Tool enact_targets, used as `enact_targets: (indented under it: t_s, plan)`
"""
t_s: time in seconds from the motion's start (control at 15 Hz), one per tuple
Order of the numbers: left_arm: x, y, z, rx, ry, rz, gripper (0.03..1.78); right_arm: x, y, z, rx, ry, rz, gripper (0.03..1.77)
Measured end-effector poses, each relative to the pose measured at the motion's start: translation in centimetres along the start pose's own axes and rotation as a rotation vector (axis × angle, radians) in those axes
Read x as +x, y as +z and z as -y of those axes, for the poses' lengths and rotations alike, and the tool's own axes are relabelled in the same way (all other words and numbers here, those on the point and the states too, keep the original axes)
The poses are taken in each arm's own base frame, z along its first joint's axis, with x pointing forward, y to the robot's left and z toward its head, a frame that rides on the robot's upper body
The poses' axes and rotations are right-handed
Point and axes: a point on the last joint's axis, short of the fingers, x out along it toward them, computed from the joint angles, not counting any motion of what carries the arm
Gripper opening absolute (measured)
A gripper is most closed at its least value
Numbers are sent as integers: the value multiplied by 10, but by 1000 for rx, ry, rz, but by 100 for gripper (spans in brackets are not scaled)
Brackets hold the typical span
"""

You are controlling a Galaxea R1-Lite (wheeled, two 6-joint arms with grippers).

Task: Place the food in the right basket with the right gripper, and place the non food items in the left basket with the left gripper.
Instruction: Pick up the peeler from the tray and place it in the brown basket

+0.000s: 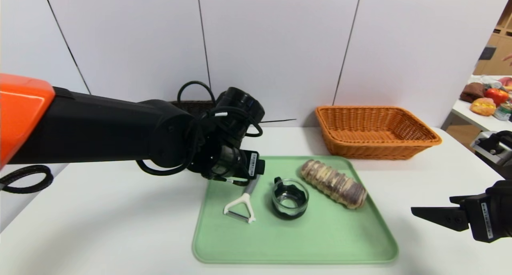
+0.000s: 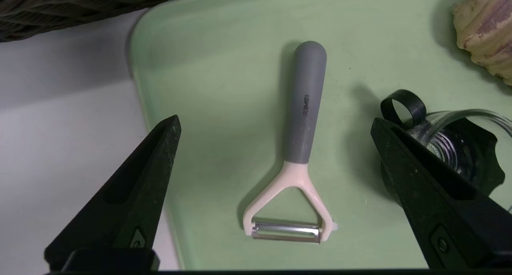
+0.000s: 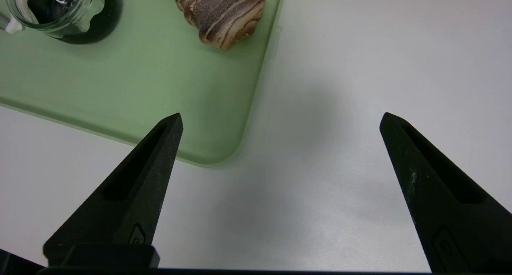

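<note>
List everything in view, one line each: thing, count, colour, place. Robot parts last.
tray: 1, pale green, table centre
peeler: 1, grey handle, white head, tray's left part
glass cup: 1, clear with black sleeve, tray middle
bread roll: 1, tan with brown stripes, tray's right part
right basket: 1, orange wicker, behind tray on the right
left basket: 1, dark brown wicker, behind left arm
table: 1, white
left gripper: 1, black, open above the peeler
right gripper: 1, black, open, right of tray
</note>
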Motion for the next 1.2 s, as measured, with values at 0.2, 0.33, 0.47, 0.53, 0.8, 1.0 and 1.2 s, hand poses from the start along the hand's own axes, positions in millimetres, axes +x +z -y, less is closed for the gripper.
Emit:
enact_targets:
  t_s: [0.2,0.33,0.47,0.53,0.8,1.0,1.2]
  plan:
    - [15,-2,5,10,11,-18,169,0,0,0,2,0,-1,170]
    - [24,-6,6,18,22,-39,169,-1,0,0,2,0,1,170]
    - [31,-10,7,26,30,-59,169,-1,-1,0,1,0,1,170]
    - [33,-12,6,29,35,-68,169,-1,-1,0,1,0,1,170]
    - [39,-16,7,36,42,-86,169,-2,-1,0,3,0,0,170]
    - [43,-18,7,39,45,-94,169,-3,-1,-1,2,0,6,170]
    - [46,-19,7,40,48,-101,169,-4,-2,-1,1,0,7,170]
